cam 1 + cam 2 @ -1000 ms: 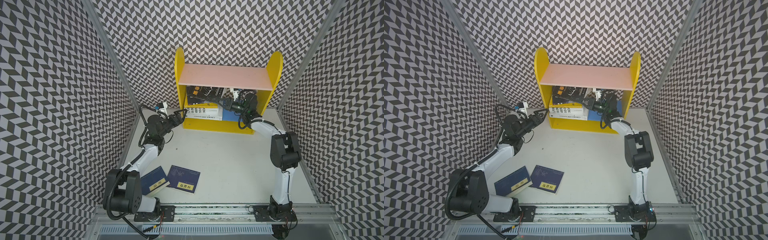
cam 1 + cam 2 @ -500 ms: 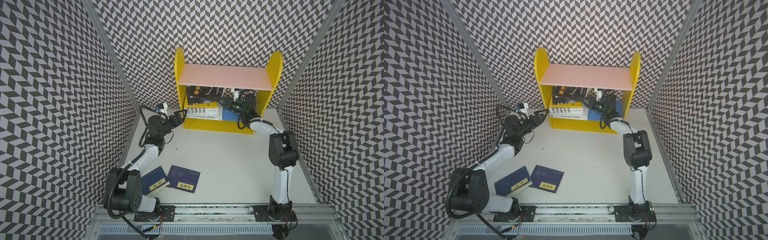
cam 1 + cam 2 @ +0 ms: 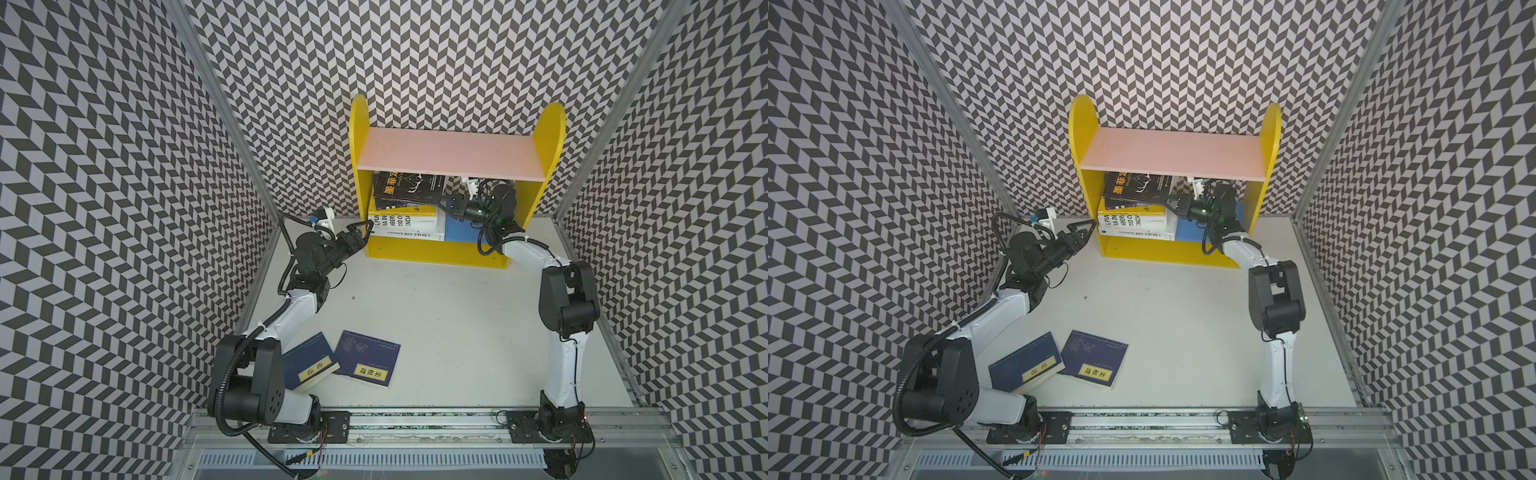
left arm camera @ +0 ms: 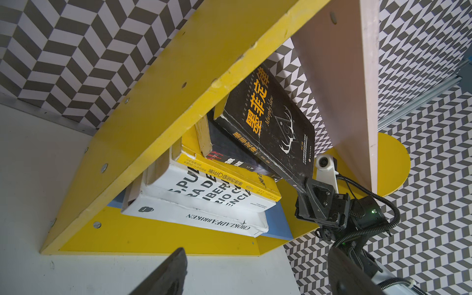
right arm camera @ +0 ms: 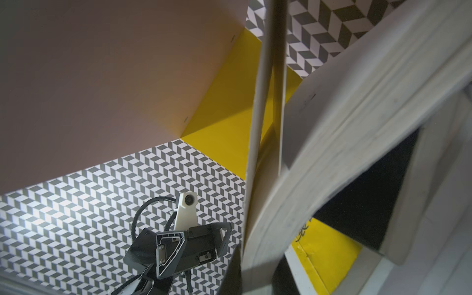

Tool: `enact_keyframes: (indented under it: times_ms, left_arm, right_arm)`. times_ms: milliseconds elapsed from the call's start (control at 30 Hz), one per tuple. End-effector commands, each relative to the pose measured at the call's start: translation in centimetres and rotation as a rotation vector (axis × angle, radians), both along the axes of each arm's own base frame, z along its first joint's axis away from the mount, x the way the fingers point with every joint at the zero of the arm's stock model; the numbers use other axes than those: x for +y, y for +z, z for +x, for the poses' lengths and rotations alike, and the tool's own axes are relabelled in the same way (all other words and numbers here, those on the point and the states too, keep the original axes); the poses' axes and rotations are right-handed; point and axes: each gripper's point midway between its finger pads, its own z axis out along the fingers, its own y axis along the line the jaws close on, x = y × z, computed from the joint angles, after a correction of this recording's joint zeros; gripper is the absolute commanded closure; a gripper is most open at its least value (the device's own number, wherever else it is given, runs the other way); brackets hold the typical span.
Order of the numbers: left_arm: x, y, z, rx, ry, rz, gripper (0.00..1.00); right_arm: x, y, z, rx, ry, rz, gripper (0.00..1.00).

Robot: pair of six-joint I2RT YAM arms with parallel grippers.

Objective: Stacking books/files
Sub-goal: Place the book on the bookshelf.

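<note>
Closest to the robot's base, a navy book (image 3: 309,361) lay flat on the table (image 3: 457,332), with a second navy book (image 3: 368,363) just beside it. Neither was stacked yet. Farther in, the left claw (image 3: 365,233) hung wide open and empty, just beside the left wall of the yellow shelf (image 3: 432,253). Inside the shelf, under the pink board (image 3: 449,156), sat the pile: white books (image 3: 399,226) at the bottom, a yellow book (image 3: 424,210) on them, then a black book (image 4: 229,150). The top black book (image 3: 409,187) was tipped up at one end, and the right claw (image 3: 442,205) was pinched tight on its corner.

I think the step was laying this book flat on the pile. Next, the right claw would need to lower it gently, let go, and back out without bumping the pink board.
</note>
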Motion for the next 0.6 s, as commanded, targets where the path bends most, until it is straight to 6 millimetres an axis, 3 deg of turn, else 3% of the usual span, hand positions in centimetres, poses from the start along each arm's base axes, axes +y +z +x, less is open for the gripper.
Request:
enact_keyframes:
  times_ms: [0,333,467,567]
  left_arm:
    - [0.0,-0.1,0.0,-0.011,-0.011,-0.011,0.14]
    - [0.0,-0.4,0.0,-0.004,-0.010,-0.013,0.14]
    - [0.0,-0.5,0.0,0.000,-0.008,-0.013,0.14]
    - [0.0,-0.7,0.1,0.003,-0.010,-0.014,0.14]
  right_arm:
    - [-0.1,3.7,-1.2,-0.133,0.057,0.017,0.91]
    - [-0.8,2.2,1.3,-0.067,-0.028,-0.006,0.81]
    - [-2.0,2.9,2.1,-0.069,-0.116,0.007,0.67]
    - [-2.5,4.0,2.0,-0.089,-0.156,0.030,0.64]
